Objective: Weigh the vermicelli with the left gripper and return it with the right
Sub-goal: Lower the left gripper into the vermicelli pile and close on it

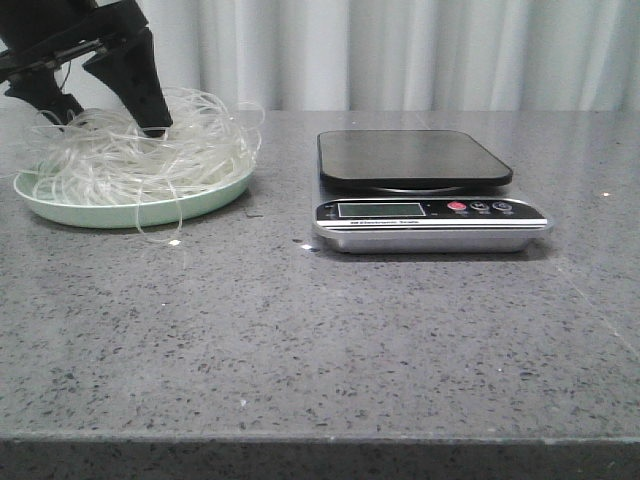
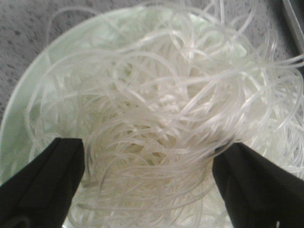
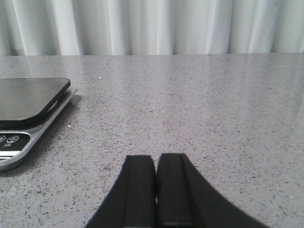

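- Front: upper left we see the left end effector [image 1: 110, 118] spread wide in the vermicelli [image 1: 140, 145], heaped on the green plate [image 1: 130, 212]; scale [image 1: 425, 190] at centre.
- Left wrist: fingers [image 2: 42, 183] flank the strands, lower frame.
- Right wrist: right end effector [image 3: 156, 183] pressed together, empty, above the table [image 3: 213, 109].

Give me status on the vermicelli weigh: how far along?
Early. Done: nothing weighed; the scale platform is bare. In hand: the left pincer is open, its fingers straddling the vermicelli, which sits on the green plate; no lift yet. Left: close, carry to the scale, weigh, then return by the right pincer, which is shut and low over the table beside the scale.
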`<state>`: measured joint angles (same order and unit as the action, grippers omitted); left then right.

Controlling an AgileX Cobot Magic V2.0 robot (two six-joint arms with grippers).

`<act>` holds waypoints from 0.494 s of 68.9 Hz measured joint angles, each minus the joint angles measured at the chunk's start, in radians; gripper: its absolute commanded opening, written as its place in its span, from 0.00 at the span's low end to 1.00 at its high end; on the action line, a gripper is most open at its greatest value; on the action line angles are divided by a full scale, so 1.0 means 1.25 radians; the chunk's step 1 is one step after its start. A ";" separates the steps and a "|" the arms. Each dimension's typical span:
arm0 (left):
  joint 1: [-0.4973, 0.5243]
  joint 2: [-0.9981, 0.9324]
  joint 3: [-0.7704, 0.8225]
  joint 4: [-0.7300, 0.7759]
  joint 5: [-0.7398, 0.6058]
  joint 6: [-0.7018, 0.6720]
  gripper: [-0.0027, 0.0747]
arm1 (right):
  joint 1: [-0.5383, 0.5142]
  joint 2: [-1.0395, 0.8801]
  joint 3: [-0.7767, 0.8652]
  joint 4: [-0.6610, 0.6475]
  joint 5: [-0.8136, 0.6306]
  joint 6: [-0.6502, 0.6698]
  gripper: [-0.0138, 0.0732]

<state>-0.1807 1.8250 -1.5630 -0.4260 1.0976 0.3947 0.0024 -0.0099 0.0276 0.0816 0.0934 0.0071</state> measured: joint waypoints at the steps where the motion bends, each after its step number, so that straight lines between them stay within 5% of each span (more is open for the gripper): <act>1: 0.000 0.000 0.000 0.000 0.003 0.000 0.80 | 0.000 0.000 0.000 0.000 0.000 0.000 0.33; 11: 0.000 0.001 0.000 0.000 0.021 0.001 0.67 | 0.000 0.000 0.000 0.000 0.000 0.000 0.33; 28: 0.000 0.001 -0.002 -0.002 0.027 0.001 0.21 | 0.000 0.000 0.000 0.000 0.000 0.000 0.33; 34: 0.000 0.001 -0.003 -0.002 0.028 0.001 0.22 | 0.000 0.000 0.000 0.000 0.000 0.000 0.33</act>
<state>-0.1807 1.8265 -1.5672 -0.4284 1.1328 0.3963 0.0024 -0.0099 0.0276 0.0816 0.0934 0.0071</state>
